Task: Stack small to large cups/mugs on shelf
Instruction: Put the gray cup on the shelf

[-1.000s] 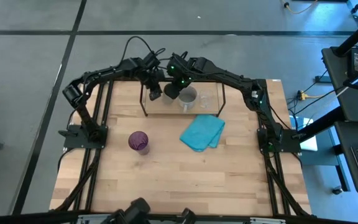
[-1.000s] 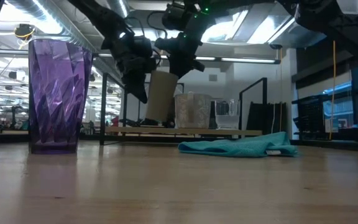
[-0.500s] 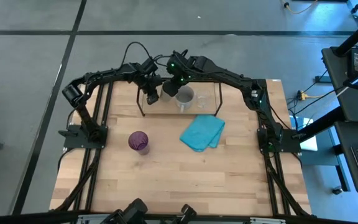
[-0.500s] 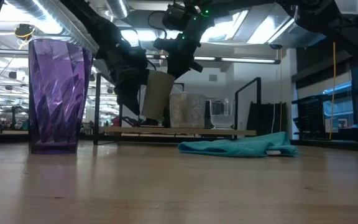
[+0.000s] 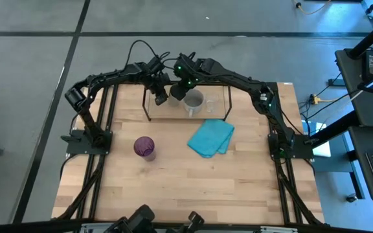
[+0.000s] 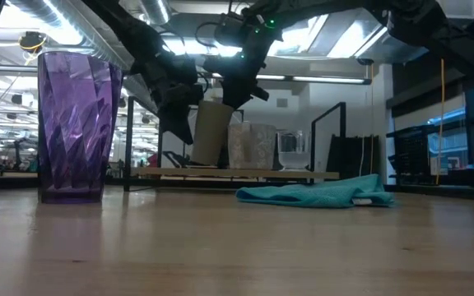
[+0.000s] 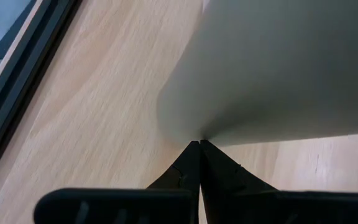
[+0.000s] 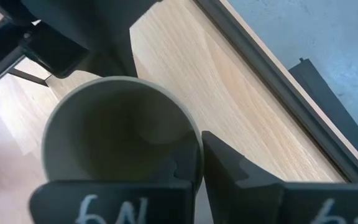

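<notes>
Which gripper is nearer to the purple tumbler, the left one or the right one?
Left. The left gripper is at the shelf's left end, beside the olive cup. The right gripper, gripping that cup's rim, sits farther from the purple tumbler.

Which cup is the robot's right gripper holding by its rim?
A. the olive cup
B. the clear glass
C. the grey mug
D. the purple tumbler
A: the right gripper is pinched on the rim of the olive cup above the shelf, while the purple tumbler stands alone on the table.
</notes>
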Tool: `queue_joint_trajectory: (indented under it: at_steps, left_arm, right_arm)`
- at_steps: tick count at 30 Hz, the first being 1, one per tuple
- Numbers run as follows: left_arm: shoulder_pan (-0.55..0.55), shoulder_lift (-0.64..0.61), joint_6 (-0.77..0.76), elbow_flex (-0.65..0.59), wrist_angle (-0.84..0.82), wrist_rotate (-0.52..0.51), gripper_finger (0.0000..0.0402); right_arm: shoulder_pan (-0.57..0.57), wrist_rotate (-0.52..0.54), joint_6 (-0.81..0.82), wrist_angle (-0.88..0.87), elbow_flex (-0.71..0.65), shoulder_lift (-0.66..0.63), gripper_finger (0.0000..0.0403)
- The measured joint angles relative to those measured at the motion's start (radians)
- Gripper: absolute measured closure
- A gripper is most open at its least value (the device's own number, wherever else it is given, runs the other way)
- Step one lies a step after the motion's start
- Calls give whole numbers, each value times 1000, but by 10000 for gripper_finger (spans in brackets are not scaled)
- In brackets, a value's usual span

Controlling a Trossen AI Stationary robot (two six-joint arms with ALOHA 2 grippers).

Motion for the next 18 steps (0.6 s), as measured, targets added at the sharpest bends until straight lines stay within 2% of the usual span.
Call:
queue_joint_trajectory:
  at_steps: [18]
  left_arm:
    - [-1, 0, 0, 1, 0, 4, 401]
  right_arm:
    - [-6, -52, 2, 14, 0, 0, 381]
